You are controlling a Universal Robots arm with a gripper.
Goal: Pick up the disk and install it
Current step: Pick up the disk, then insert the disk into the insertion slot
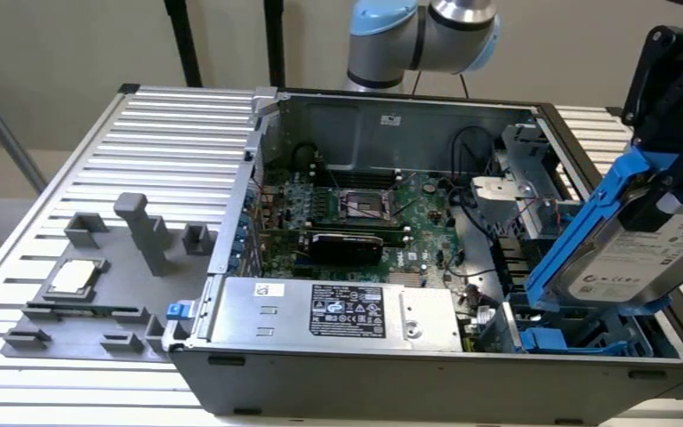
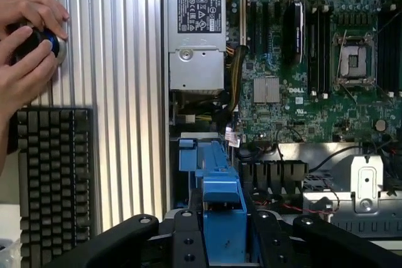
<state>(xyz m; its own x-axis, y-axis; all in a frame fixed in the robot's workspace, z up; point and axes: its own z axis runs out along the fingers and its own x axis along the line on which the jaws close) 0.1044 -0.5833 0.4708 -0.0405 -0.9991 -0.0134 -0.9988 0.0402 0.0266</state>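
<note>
Exterior view: tool (image 1: 670, 191) holds disk (image 1: 632, 253) tilted (above case (image 1: 437, 378) rim).

You see ribbed metal table (image 1: 188, 133); beige wall (image 1: 57, 44) behind table; two black poles (image 1: 182, 40) behind table's far edge.

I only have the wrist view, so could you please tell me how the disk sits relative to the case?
Observer: The disk hangs tilted, its lower end close above the drive bay at the exterior view's right end of the case.
Operator: Which way does its label face?
Observer: The white label faces the exterior camera.
Operator: Is anything beside the case?
Observer: A grey fixture holding a small silver chip lies at the exterior view's left.
</note>
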